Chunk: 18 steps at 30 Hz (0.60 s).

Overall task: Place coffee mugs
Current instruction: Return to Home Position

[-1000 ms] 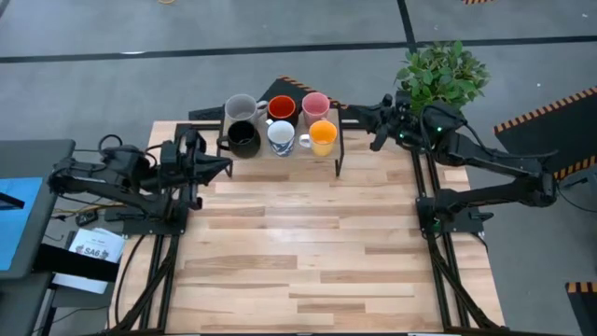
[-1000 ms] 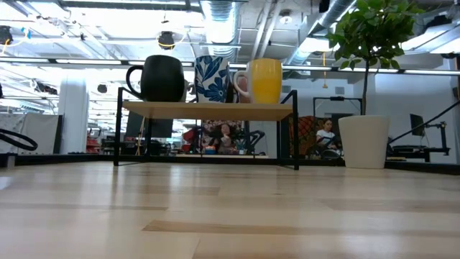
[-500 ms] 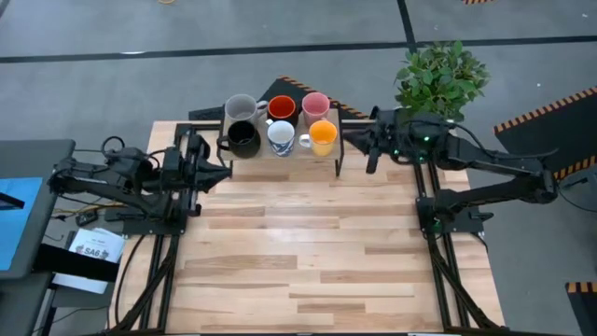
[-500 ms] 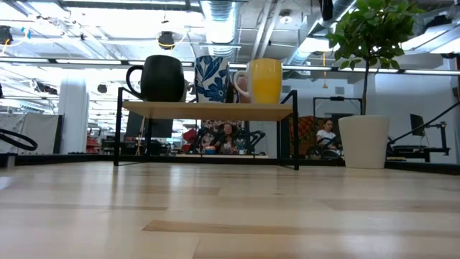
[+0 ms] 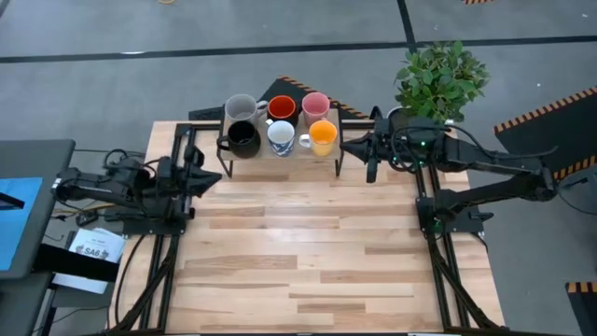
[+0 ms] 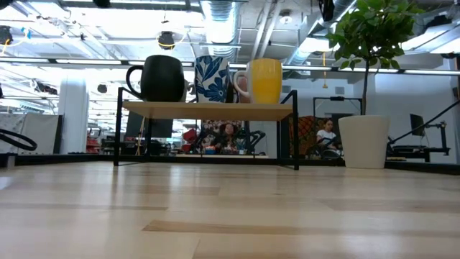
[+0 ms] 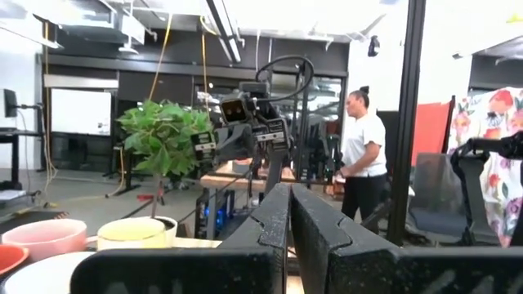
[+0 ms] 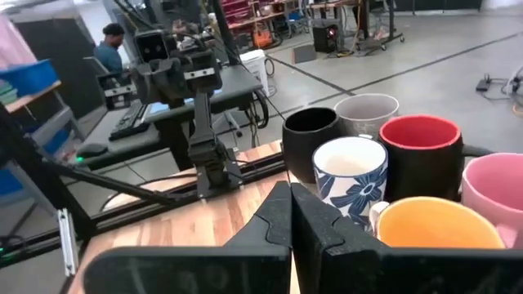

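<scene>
- Standing in two rows of three on the shelf (image 5: 339, 155) at the upper middle of the high view are all six mugs. At the back are the grey mug (image 5: 242, 105), the red-orange mug (image 5: 282, 107) and the pink mug (image 5: 315, 104). In front are the black mug (image 5: 244, 138), the white and blue mug (image 5: 281, 137) and the yellow-orange mug (image 5: 323, 136).
- In the same view the left gripper (image 5: 211, 174) hangs left of the shelf and the right gripper (image 5: 353, 147) just right of it, neither touching a mug. The plant (image 5: 440, 75) sits at the upper right, off the corner of the table (image 5: 308, 261).
- The low view shows the front row upright on the shelf board at upper centre, with the pink mug peeking between the last two. The white pot (image 6: 364, 142) stands to the right.
- In the left wrist view the fingers (image 7: 270, 220) press together, holding nothing. A person (image 7: 364, 155) stands in the room beyond.
- In the right wrist view the fingers (image 8: 276, 214) also meet, empty, with the mugs close ahead.
</scene>
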Motion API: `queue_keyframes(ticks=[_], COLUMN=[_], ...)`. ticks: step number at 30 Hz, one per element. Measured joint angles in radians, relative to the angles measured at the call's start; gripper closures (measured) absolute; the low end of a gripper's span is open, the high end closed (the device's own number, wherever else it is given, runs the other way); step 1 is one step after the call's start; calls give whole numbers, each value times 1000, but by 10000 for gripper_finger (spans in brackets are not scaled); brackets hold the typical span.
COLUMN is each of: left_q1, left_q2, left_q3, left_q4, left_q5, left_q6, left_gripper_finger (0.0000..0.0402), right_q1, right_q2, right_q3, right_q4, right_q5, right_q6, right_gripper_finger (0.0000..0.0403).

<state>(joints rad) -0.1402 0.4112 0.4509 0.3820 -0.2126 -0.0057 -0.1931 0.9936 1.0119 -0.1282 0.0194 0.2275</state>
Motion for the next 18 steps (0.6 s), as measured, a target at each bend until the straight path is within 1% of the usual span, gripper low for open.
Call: queue_keyframes(ticks=[4,10,15,18], left_q1=[9,9,9,9], left_q2=[-85,-207,-307,-371], left_q3=[-56,-163,-296,-366], left_q4=[1,12,120,159], left_q5=[18,23,19,-29], left_q6=[-8,-43,-59,-59], left_gripper_finger=[401,401,401,401], right_q1=[3,6,10,10], right_q2=[0,0,0,0], right_q3=[0,0,0,0], right_q4=[0,0,1,1], right_q5=[-21,-24,-31,-47], right_q6=[11,45,45,47], right_gripper_finger=[384,384,384,384])
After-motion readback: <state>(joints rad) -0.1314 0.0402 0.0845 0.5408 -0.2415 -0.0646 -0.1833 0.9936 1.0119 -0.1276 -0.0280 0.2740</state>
